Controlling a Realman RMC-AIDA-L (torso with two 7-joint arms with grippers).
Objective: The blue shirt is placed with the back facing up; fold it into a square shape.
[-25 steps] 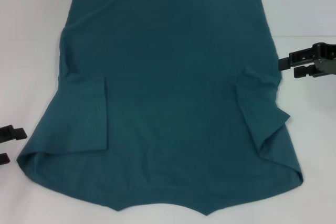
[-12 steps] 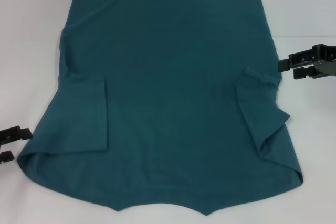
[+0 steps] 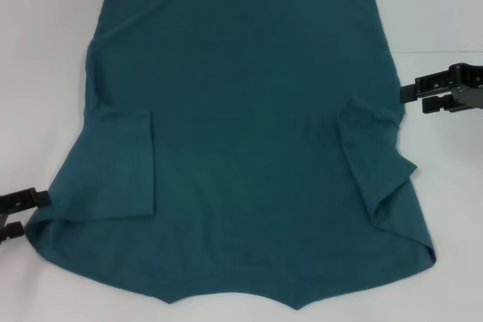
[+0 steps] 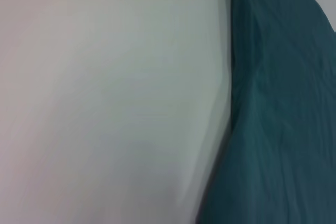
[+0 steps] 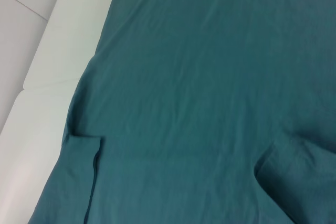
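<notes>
White table (image 3: 45, 50), blue shirt (image 3: 241, 133) beside left hand (image 3: 21, 213)

The large dark teal-blue soft knit shirt (image 3: 249, 141) is one plain colour all over, with no print or pattern showing. The smooth flat table surface (image 3: 45, 50) under it is plain white. At the left and right edges of the frame, the left gripper (image 3: 16, 213) and right gripper (image 3: 423, 94) are black.

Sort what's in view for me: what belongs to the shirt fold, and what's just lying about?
Part of the job:
- blue shirt, spread back up, both sleeves folded in
- left gripper, open, at the shirt's near left corner
- right gripper, open, beside the shirt's right edge

Just lying about:
- nothing loose; only the white table underneath
</notes>
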